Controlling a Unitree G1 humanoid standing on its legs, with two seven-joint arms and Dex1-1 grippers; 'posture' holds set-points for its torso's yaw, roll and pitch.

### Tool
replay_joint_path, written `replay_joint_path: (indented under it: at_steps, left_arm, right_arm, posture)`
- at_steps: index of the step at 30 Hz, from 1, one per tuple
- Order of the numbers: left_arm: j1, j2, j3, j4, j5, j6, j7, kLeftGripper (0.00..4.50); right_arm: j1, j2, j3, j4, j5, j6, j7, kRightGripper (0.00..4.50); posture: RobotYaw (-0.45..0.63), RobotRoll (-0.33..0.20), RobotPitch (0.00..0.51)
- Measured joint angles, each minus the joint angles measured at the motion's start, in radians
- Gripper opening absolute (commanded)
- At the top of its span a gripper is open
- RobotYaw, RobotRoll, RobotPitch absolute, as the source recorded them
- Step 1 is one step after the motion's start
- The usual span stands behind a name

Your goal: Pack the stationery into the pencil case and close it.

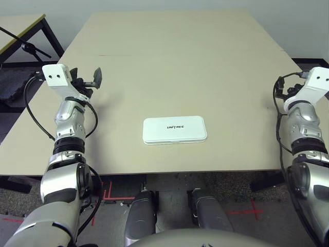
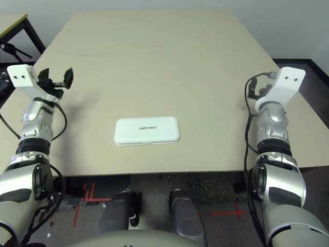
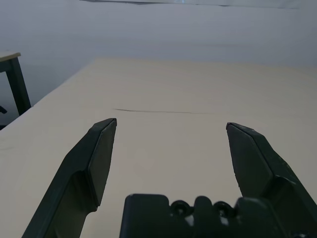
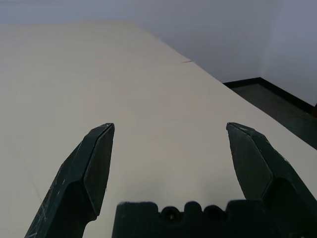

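Left wrist view: the left gripper (image 3: 171, 130) is spread wide, holding nothing — so is the right gripper (image 4: 170, 130). The pencil case (image 1: 175, 129) lies shut on the beige table (image 1: 180, 62) at 6 o'clock, well apart from both.

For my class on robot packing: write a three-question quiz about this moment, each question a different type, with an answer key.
1. True or false: the lid of the pencil case is shut.
2. Multiple choice: where does the pencil case lie on the table? A) at the far edge B) near the front edge, between the two arms C) under the left gripper
3. Fill in: the jaws of the right gripper are ____.

Key: 1. True; the case lies flat with its lettered lid up. 2. B. 3. open, with nothing between them; the left gripper's jaws are open too.
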State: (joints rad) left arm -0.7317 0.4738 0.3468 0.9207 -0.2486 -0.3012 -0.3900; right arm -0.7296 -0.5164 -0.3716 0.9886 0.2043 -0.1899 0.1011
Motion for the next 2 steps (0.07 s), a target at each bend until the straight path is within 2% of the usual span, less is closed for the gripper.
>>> replay_joint_path:
  at_steps: [2]
  left_arm:
    - [0.000, 0.000, -0.004, 0.000, 0.000, 0.000, -0.001, 4.47]
  right_arm:
    - [0.001, 0.005, 0.000, 0.000, 0.000, 0.000, 0.004, 4.50]
  posture:
    - [-0.10, 0.000, 0.109]
